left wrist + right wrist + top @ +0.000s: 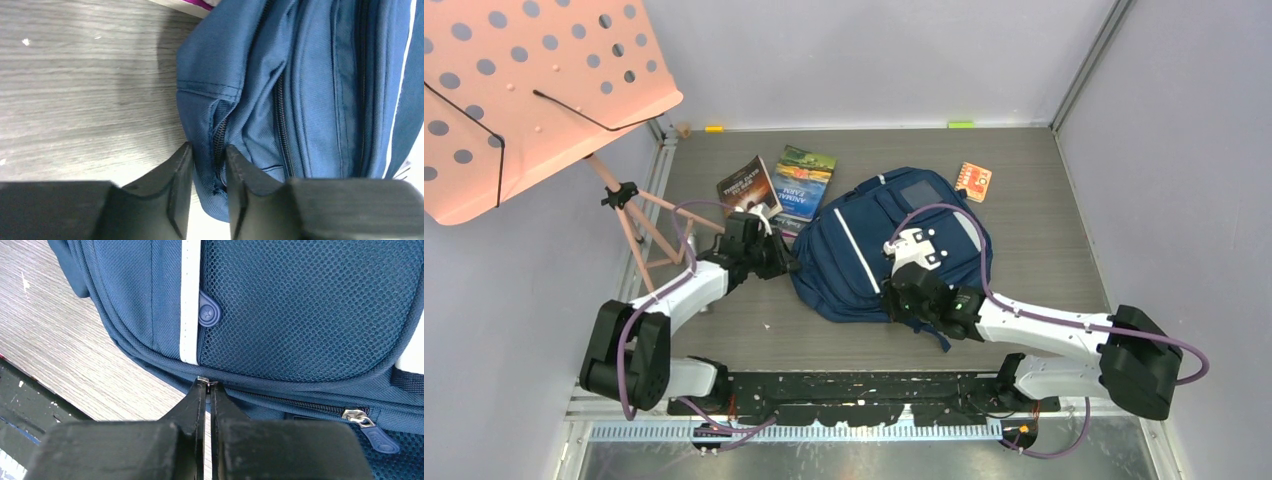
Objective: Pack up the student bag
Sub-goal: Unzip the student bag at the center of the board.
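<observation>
The student bag [874, 245], a navy backpack with white stripe trim, lies flat in the middle of the table. My left gripper [786, 262] is at the bag's left edge. In the left wrist view it [209, 152] is closing on a fold of blue fabric [202, 125] by the end of a zipper. My right gripper [906, 296] is at the bag's near edge. In the right wrist view it [209, 385] is shut on a small metal zipper pull [206, 380] below the mesh pocket [310, 305].
Two books [746, 185] [804, 180] lie on the table left of the bag's top. A small orange notebook [973, 181] lies at the far right. A pink music stand [524, 90] leans over the left side. A second zipper pull [357, 416] shows at the right.
</observation>
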Robot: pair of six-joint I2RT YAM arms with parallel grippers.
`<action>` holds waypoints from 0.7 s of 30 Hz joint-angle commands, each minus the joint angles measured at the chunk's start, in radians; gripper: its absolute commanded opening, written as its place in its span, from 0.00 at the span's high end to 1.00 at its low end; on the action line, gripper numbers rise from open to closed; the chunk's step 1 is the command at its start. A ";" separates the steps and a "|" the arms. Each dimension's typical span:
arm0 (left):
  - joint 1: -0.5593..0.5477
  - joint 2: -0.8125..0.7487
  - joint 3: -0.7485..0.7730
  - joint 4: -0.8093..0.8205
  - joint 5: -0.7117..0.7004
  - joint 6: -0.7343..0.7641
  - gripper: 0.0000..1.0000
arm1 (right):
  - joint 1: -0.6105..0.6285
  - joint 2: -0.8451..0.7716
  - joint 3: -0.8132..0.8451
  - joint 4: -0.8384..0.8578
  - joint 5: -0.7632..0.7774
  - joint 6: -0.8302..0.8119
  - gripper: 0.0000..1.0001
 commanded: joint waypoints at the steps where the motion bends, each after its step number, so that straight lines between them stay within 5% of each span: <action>1: 0.001 0.012 -0.040 0.107 0.062 -0.008 0.82 | 0.037 0.021 0.053 0.022 0.084 0.064 0.99; 4: -0.005 -0.003 -0.078 0.157 0.087 -0.053 1.00 | 0.097 0.050 0.082 0.005 0.131 0.134 0.99; 12: -0.126 -0.113 -0.155 0.186 -0.005 -0.129 1.00 | 0.264 0.197 0.265 -0.052 0.295 0.331 0.99; 21: -0.275 -0.320 -0.253 0.177 -0.079 -0.206 1.00 | 0.269 0.375 0.536 -0.191 0.359 0.376 0.99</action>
